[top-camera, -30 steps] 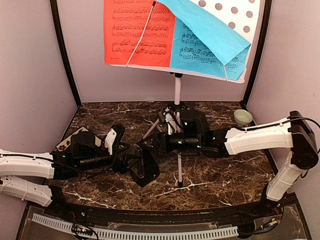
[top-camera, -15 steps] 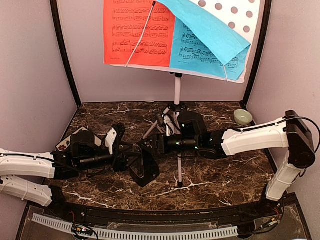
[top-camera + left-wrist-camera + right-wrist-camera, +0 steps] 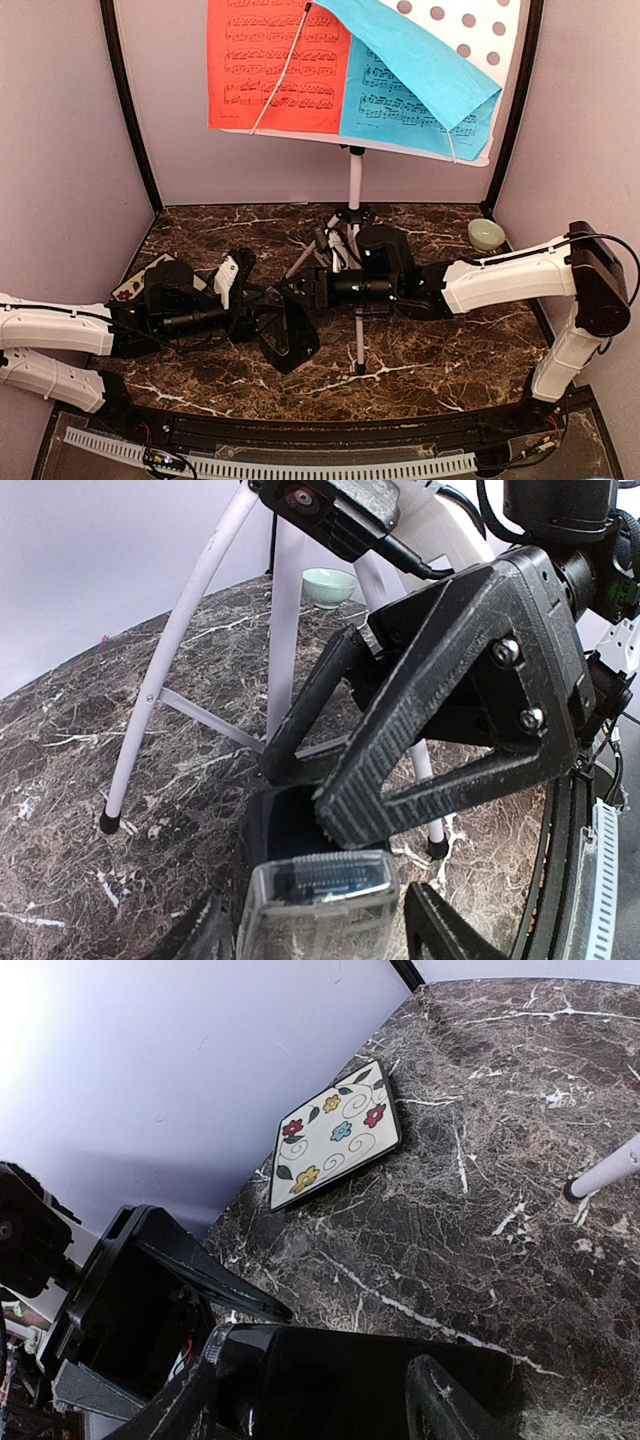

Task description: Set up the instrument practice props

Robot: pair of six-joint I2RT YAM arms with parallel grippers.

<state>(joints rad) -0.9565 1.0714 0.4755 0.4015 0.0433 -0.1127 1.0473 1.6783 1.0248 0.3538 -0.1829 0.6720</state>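
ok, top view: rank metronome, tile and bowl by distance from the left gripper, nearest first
1. metronome: right at the left gripper, centre front.
2. tile: far left, partly hidden.
3. bowl: back right corner.

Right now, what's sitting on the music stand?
A red sheet on the left and a blue sheet on the right, its top corner folded down over some print. The white stand shows bare mainly at upper right; the rest is covered.
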